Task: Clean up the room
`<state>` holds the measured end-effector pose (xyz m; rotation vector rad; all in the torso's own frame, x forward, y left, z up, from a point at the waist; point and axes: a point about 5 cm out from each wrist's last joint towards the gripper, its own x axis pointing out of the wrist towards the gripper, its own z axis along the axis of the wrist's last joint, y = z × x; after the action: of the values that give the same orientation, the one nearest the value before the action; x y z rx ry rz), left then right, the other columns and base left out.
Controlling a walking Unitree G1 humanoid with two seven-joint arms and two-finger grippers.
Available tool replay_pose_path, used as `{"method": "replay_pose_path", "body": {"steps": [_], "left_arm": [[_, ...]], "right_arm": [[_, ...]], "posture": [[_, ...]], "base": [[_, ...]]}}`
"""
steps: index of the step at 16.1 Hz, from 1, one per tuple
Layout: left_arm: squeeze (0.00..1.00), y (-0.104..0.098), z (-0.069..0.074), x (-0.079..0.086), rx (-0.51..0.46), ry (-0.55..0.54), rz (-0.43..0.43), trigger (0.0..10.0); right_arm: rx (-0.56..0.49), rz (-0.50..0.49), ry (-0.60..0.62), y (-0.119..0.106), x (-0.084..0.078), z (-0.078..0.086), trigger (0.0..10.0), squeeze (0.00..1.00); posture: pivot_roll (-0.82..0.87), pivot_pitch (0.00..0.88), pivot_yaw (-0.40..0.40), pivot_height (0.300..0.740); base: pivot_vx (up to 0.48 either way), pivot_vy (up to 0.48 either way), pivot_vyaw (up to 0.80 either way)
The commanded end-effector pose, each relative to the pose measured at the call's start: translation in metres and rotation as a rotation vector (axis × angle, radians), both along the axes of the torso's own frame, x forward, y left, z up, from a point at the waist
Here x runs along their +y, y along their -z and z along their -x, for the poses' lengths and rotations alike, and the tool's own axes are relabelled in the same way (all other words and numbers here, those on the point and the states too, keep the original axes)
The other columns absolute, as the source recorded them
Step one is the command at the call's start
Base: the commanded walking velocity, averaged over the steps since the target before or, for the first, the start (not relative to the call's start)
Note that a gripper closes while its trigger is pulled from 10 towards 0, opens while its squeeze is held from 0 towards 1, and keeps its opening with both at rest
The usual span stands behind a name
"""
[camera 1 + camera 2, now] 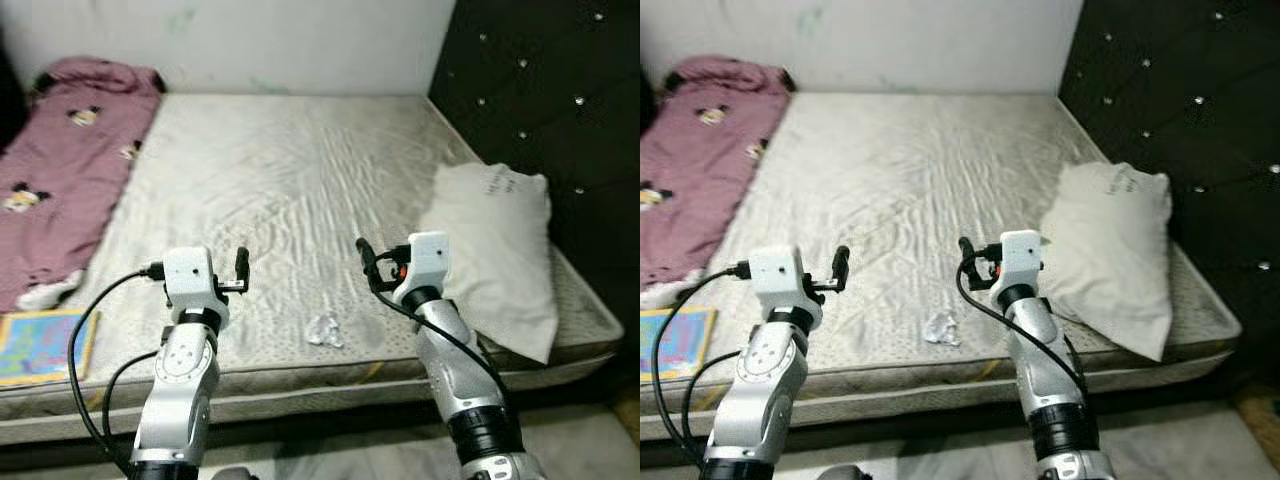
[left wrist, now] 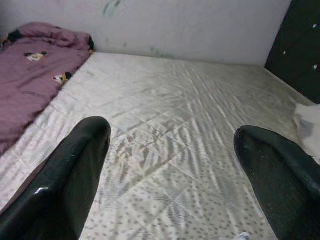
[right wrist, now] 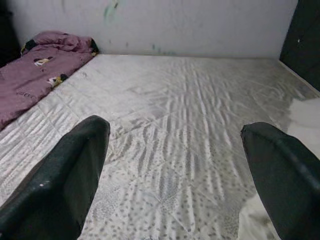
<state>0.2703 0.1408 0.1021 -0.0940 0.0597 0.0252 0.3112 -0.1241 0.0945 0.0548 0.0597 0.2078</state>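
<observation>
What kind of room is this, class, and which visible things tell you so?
Most likely a bedroom: a mattress with a white pillow, a purple blanket along one side, and a dark tufted headboard.

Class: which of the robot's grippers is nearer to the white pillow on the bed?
Right. The right gripper hovers just beside the pillow; the left gripper hovers farther off, across the crumpled wrapper.

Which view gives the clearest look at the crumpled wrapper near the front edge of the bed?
The left eye view: the wrapper lies in plain sight on the mattress, between the two arms. The right eye view shows it equally whole. The left wrist view catches a sliver at its frame edge.
</observation>
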Motion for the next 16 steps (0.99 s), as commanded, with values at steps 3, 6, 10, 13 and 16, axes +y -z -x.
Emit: {"method": "replay_pose_path", "body": {"steps": [3,6,10,13,16], "left_arm": [[0.00,-0.0045,-0.0003,-0.0017,-0.023,0.017,0.009,10.0],[0.00,-0.0065,0.0009,-0.0047,-0.036,0.043,0.009,10.0],[0.00,-0.0061,0.0003,-0.0054,-0.031,0.050,0.024,10.0],[0.00,-0.0056,0.0004,-0.0060,-0.029,0.055,0.025,10.0],[0.00,-0.0049,0.0004,-0.0068,-0.023,0.056,0.029,10.0]], "right_arm": [[-0.007,-0.005,0.017,-0.0042,-0.0054,-0.0005,10.0,0.00],[-0.023,0.018,-0.006,-0.0056,-0.0029,0.0004,10.0,0.00],[-0.014,0.014,0.010,-0.0053,-0.0042,-0.0007,10.0,0.00],[-0.014,0.013,0.011,-0.0054,-0.0042,-0.0007,10.0,0.00],[-0.016,0.016,0.013,-0.0054,-0.0046,-0.0007,10.0,0.00]], "posture": [[0.05,0.000,-0.034,0.740],[0.05,0.000,-0.032,0.740],[0.05,0.000,-0.031,0.740],[0.05,0.000,-0.031,0.740],[0.05,0.000,-0.030,0.740]], "base": [[0.000,0.000,0.00],[0.162,0.000,0.37],[0.282,0.000,0.13],[0.315,0.000,0.00],[0.296,0.000,0.00]]}}
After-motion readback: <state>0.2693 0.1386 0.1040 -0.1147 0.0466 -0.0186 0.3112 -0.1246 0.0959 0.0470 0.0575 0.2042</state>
